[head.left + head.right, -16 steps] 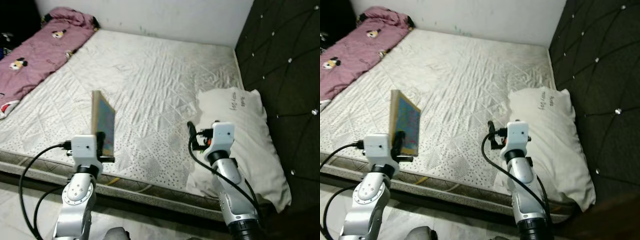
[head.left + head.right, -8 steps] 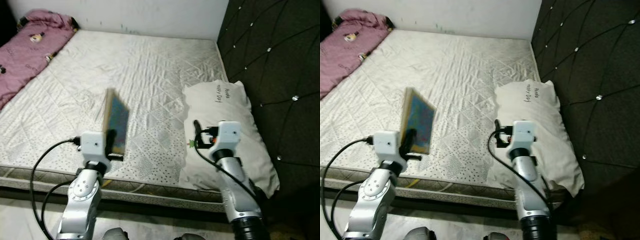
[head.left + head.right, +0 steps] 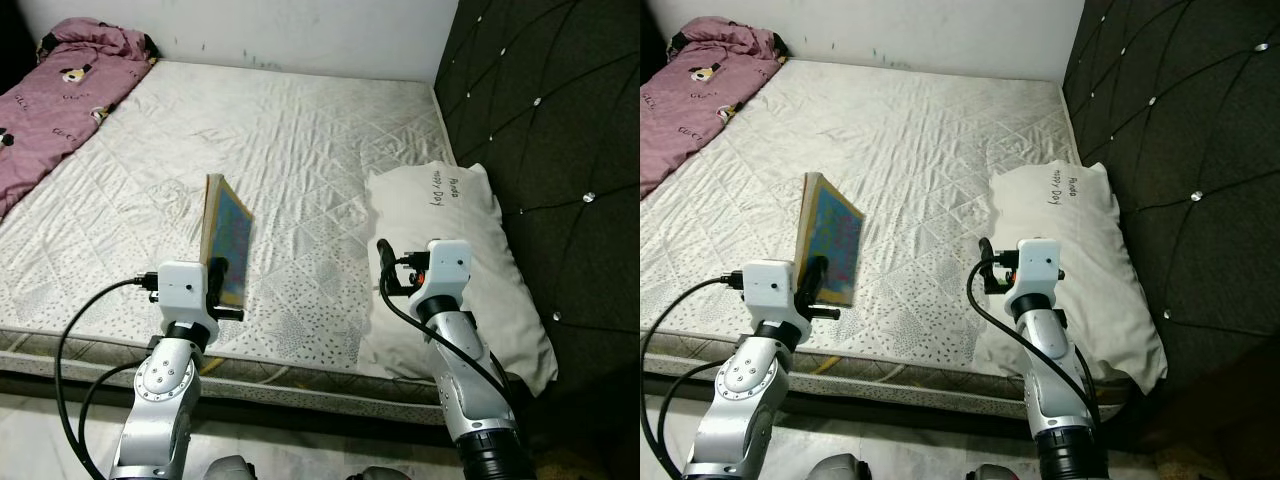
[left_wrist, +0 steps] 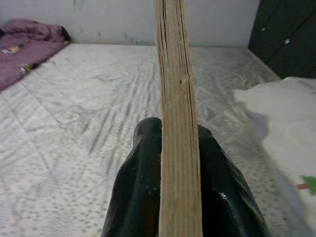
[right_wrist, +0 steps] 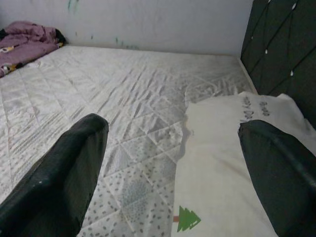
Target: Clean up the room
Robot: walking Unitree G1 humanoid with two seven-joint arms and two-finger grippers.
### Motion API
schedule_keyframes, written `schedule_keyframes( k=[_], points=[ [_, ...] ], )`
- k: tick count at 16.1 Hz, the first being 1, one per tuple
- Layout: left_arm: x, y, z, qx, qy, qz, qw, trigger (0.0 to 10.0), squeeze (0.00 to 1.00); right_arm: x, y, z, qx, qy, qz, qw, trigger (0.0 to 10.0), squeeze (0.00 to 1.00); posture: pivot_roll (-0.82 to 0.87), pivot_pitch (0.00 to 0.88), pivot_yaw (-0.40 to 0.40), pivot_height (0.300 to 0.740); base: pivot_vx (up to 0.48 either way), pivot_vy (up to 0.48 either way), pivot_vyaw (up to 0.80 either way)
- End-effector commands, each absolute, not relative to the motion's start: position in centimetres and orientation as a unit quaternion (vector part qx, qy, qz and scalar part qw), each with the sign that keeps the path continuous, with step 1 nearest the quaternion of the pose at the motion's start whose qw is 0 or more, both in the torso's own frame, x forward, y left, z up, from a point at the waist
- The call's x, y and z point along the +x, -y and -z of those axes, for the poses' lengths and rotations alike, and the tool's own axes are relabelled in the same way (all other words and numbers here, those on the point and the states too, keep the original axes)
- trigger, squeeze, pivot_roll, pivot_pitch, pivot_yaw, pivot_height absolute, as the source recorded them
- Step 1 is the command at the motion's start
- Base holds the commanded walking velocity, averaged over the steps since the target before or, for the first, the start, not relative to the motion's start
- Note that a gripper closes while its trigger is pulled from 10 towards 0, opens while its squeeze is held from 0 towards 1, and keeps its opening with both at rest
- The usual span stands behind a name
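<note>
while my left end effector (image 3: 218,283) is clamped on the lower edge of a thin book (image 3: 224,238), i see the book standing upright above the near edge of the bed (image 3: 300,140), its colourful cover facing right. my right end effector (image 3: 383,268) hangs with its fingers spread wide and gripping nothing, over the near left corner of the white pillow (image 3: 470,250) by the dark padded headboard (image 3: 545,110). a pink blanket (image 3: 55,95) lies bunched along the far left side of the bed.
</note>
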State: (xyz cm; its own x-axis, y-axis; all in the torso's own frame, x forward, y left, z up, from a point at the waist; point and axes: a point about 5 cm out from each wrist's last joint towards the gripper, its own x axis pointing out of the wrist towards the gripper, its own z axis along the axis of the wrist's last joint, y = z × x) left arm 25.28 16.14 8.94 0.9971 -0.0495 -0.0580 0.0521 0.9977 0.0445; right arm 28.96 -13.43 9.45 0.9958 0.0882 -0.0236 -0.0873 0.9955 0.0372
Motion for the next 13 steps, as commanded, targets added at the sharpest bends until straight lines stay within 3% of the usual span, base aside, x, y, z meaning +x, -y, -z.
schedule_keyframes(
  k=[1, 3, 9, 13],
  points=[
    [25.7, -16.3, -10.3, 0.032, 0.006, 0.020, 0.999, 10.0, 0.00, 29.0, 13.4, -10.3, 0.022, 0.001, -0.044, 0.999, 10.0, 0.00, 0.06, 0.025, -0.024, 0.740, 0.000, 0.000, 0.00],
    [25.5, -16.6, -10.1, 0.014, -0.005, 0.017, 1.000, 10.0, 0.00, 28.3, 13.2, -10.6, 0.025, -0.001, -0.050, 0.998, 10.0, 0.00, 0.06, 0.034, -0.025, 0.740, 0.000, 0.000, -0.24],
    [25.7, -16.2, -10.4, 0.018, 0.005, 0.021, 1.000, 10.0, 0.00, 28.0, 13.9, -11.2, 0.016, 0.006, -0.036, 0.999, 10.0, 0.00, 0.04, 0.041, -0.021, 0.740, 0.000, 0.000, -0.78],
    [25.3, -16.8, -10.4, 0.015, 0.002, -0.003, 1.000, 10.0, 0.00, 27.7, 13.9, -11.5, -0.005, 0.014, -0.032, 0.999, 10.0, 0.00, 0.04, 0.047, -0.023, 0.740, 0.000, 0.000, 0.00]
  ],
)
